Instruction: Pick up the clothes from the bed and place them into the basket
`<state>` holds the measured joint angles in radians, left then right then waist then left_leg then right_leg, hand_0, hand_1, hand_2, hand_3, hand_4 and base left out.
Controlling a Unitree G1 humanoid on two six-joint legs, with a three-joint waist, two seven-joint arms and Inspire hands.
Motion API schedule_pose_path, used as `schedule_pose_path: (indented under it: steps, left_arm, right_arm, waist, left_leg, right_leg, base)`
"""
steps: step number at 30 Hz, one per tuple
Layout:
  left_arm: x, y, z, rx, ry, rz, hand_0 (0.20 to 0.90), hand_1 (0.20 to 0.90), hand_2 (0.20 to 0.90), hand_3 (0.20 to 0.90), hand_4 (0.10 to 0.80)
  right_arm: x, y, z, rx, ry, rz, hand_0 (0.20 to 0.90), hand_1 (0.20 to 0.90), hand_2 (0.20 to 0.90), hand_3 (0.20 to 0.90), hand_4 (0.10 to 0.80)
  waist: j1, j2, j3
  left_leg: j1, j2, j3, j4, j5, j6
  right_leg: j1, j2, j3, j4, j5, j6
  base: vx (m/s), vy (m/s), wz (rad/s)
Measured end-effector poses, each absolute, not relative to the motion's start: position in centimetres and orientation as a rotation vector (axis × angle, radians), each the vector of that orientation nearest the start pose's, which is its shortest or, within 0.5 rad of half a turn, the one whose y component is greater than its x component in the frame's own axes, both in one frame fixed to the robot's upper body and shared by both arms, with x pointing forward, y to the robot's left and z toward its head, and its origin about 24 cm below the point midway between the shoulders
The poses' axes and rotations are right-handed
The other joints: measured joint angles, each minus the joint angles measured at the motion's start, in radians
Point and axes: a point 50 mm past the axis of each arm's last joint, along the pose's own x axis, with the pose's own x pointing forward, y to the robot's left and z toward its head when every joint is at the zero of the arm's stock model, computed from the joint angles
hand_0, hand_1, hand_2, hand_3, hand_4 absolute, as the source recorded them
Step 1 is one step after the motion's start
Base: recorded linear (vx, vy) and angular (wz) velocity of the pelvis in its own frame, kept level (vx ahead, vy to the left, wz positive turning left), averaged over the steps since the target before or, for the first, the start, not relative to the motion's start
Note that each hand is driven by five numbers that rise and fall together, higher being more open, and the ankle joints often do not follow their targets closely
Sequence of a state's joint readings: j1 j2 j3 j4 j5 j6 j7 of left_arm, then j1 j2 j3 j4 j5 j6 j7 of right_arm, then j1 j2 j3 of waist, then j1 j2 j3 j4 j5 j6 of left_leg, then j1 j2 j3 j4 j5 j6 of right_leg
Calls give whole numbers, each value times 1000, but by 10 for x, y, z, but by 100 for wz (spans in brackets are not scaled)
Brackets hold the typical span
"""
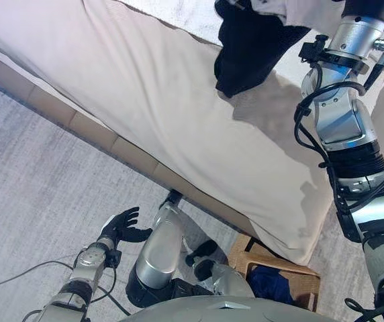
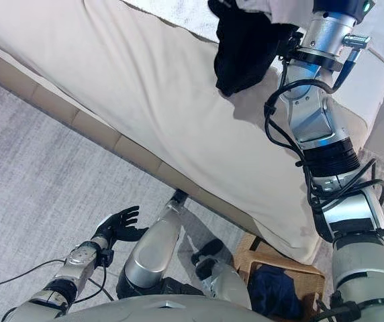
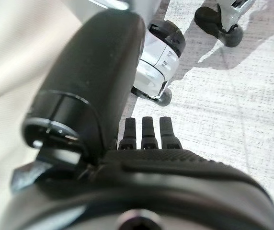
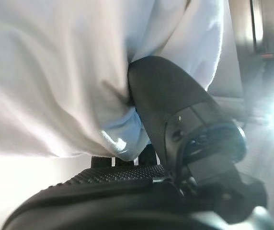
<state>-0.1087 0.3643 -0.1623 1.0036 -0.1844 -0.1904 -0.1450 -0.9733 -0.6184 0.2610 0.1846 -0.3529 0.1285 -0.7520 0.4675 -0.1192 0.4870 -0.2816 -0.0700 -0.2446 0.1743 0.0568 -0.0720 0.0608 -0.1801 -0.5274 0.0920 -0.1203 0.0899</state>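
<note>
My right hand [image 1: 365, 8] is raised at the far right above the bed [image 1: 145, 94]. In its wrist view the thumb [image 4: 175, 100] and fingers are curled into a white garment [image 4: 55, 81], pinching its folds. A black garment [image 1: 249, 47] hangs beside the white one [image 1: 293, 10], lifted off the bed and casting a shadow on the sheet; where it is held is cut off by the frame's edge. My left hand [image 1: 121, 227] hangs low by the floor, open and empty, with its fingers [image 3: 149, 132] straight. The wicker basket [image 1: 246, 258] stands on the floor by the bed's corner.
A dark blue cloth [image 1: 272, 282] lies inside the basket. The bed's beige cover runs diagonally, with its wooden base [image 1: 91, 131] along the grey carpet [image 1: 37, 194]. White bedding [image 1: 178, 17] lies at the bed's far side.
</note>
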Motion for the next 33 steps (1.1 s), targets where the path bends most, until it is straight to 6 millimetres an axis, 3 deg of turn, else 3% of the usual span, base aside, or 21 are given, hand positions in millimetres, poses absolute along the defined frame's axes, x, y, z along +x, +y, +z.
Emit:
schedule_pose_path:
  steps: [4,5,6,7,9,15,20,23,27,33]
  left_arm:
    - [190,253,-105,208,744,-45,900,900,900,900,800]
    - [190,253,-105,207,744,-45,900,900,900,900,800]
    - [190,253,-105,207,745,-45,900,900,900,900,800]
    - [190,253,-105,207,744,-45,900,900,900,900,800]
    - [190,253,-105,203,743,-42,900,900,900,900,800]
    - [197,254,-101,203,725,-44,900,900,900,900,800]
    - [197,267,-96,231,739,-31,900,900,900,900,800]
    - [198,271,-95,241,737,-25,900,900,900,900,800]
    - [196,271,-96,238,743,-27,900,900,900,900,800]
    - [194,266,-99,227,741,-34,900,900,900,900,800]
  right_arm:
    - [357,-186,277,-896,-762,-558,300,300,300,200,100]
    - [364,-188,260,-942,-680,-500,434,434,434,356,256]
    - [369,-188,245,-970,-611,-452,613,613,613,565,465]
    - [370,-189,238,-983,-580,-429,613,613,613,565,465]
    - [376,-188,196,-1049,-420,-311,900,900,900,900,800]
    - [378,-188,128,-1327,-44,-11,900,900,900,900,800]
    - [379,-205,114,-1353,180,17,900,900,900,900,800]
    - [384,-210,123,-1358,205,-19,900,900,900,900,800]
    - [391,-204,159,-1437,28,-161,900,900,900,900,800]
    - [382,-165,202,-1566,-379,-202,900,900,900,900,800]
  waist:
    - [-3,2,-1]
    - [-3,2,-1]
    - [-4,2,-1]
    - [-5,2,-1]
    - [-8,2,-1]
    - [-11,2,-1]
    - [-5,1,-2]
    - [-5,1,-2]
    - [-4,0,-2]
    - [-6,0,-2]
  left_leg:
    - [0,0,0,13,-3,3]
    - [0,1,0,13,-3,3]
    - [0,1,1,13,-3,3]
    - [0,1,1,13,-3,3]
    - [-1,2,3,13,-3,3]
    - [-5,13,8,14,-4,1]
    - [-13,29,8,29,-14,-3]
    - [-22,34,9,43,-21,-7]
    - [-35,35,9,48,-23,-8]
    - [-42,30,15,47,-21,-6]
  right_leg:
    - [6,1,0,0,0,0]
    - [6,2,0,-1,0,0]
    - [6,2,0,-1,0,0]
    - [6,2,0,-1,0,0]
    - [4,1,1,-1,0,0]
    - [-2,9,3,-1,0,0]
    - [-5,25,3,-3,0,0]
    - [-7,34,4,-4,0,0]
    - [-22,37,15,1,0,0]
    - [-38,22,21,18,0,0]
  base:
    - [-17,0,0]
    - [-48,9,-1]
    - [-53,11,-1]
    - [-68,11,-1]
    - [-65,1,-3]
    - [-46,-39,-3]
    - [-18,-47,-5]
    - [-5,14,-4]
    - [-12,72,-2]
    - [-28,61,-1]
